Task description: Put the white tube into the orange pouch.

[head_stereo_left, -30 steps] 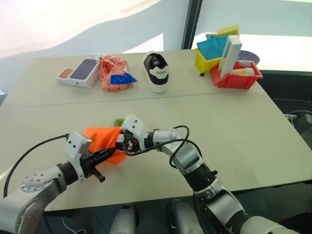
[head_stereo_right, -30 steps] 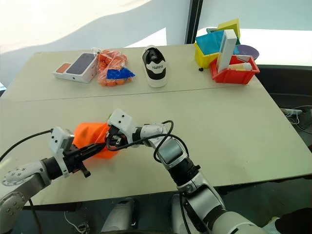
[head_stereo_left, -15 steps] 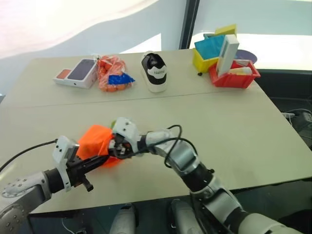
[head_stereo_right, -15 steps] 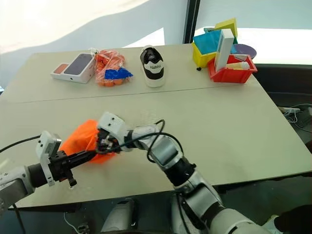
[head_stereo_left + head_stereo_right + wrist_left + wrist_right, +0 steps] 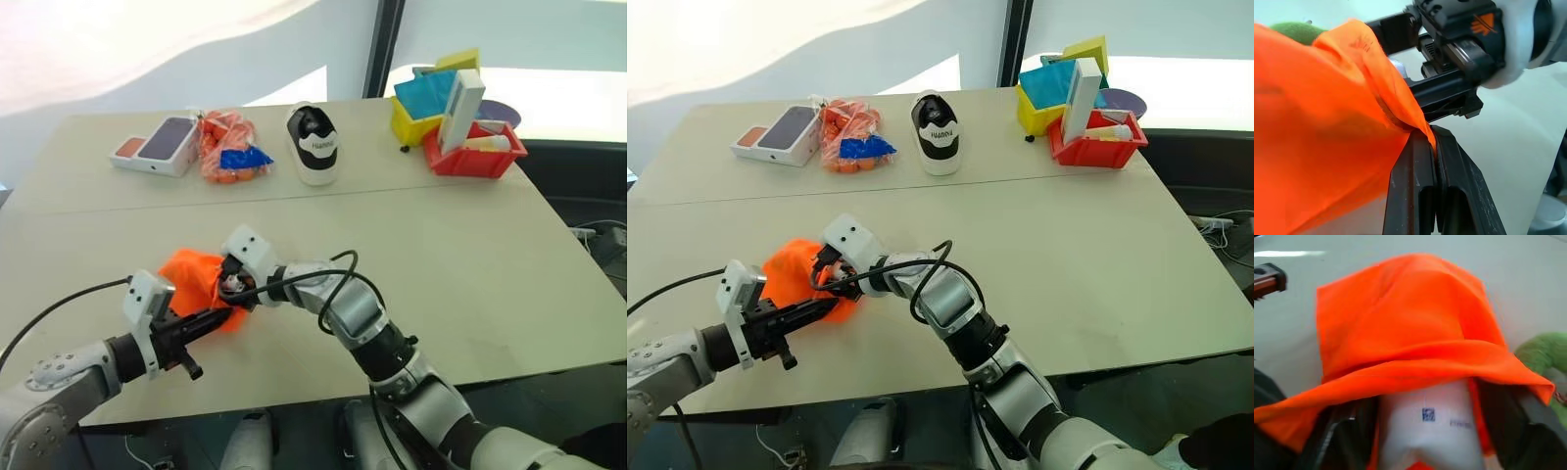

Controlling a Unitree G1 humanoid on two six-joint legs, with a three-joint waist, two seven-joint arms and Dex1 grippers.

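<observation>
While the left gripper [image 5: 1432, 147] has its two black fingers pressed together on a fold at the rim of the orange pouch [image 5: 193, 277], the right gripper [image 5: 227, 287] reaches into that pouch's mouth from the other side. In the right wrist view the right gripper's fingers [image 5: 1520, 428] stand apart, one on each side of the white tube [image 5: 1429, 423], with narrow strips of orange cloth between them and the tube's body. The white tube lies between those fingers, under the overhanging orange cloth, so its far end is already inside the pouch's opening and hidden by the fabric; a small dark printed square shows on its pale body. Whether the fingers touch the tube at all cannot be told.

Just beside the pouch, on its far side from the robot, a green ring [image 5: 1542, 355] peeps out from behind the cloth. The pouch sits on the near half of the beige table [image 5: 470, 255], bunched up between the two grippers.

Well beyond the pouch, along the table's far edge, lie a phone box [image 5: 157, 145], a clear bag of small orange items [image 5: 233, 149] with a blue label, and a black-and-white shoe [image 5: 313, 144]. Further from the pouch, toward the far right corner, stand a yellow bin [image 5: 411, 119] and a red bin [image 5: 470, 157], with a tall white box [image 5: 460, 110] upright in the red one.
</observation>
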